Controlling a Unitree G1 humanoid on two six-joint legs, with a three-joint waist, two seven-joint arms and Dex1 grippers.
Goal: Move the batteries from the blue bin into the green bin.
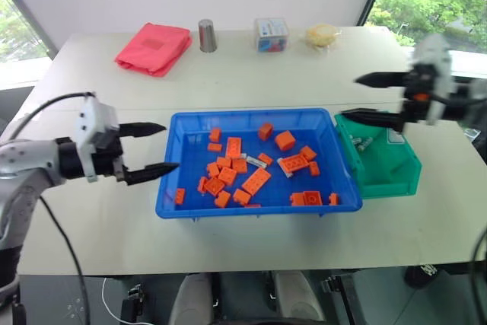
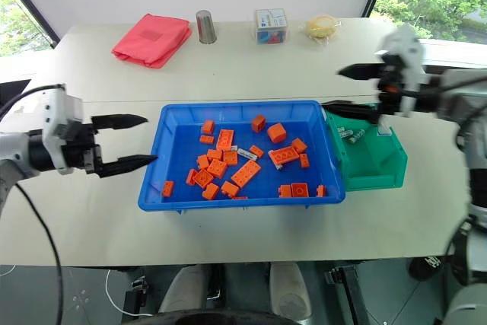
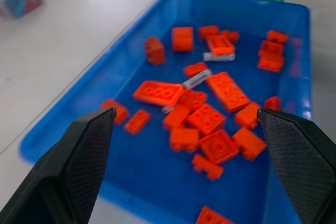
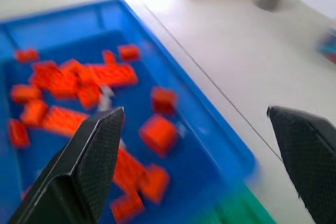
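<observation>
The blue bin (image 1: pixel 251 116) sits mid-table, full of orange bricks. Among them lie slim silvery batteries (image 1: pixel 256 161), seen in the left wrist view as one battery (image 3: pixel 197 78) and another (image 3: pixel 218 56). Touching the blue bin's right side is the green bin (image 1: pixel 389 174), with a few batteries (image 1: pixel 359 142) at its far left corner. My left gripper (image 1: pixel 169 147) is open, level with the blue bin's left rim and just outside it, holding nothing. My right gripper (image 1: pixel 351 97) is open and empty in the air above the seam between the two bins, pointing left.
Along the table's far edge lie a red cloth (image 1: pixel 154 47), a metal cylinder (image 1: pixel 207 36), a clear box (image 1: pixel 272 34) and a yellowish bundle (image 1: pixel 322 34). Bare tabletop surrounds both bins.
</observation>
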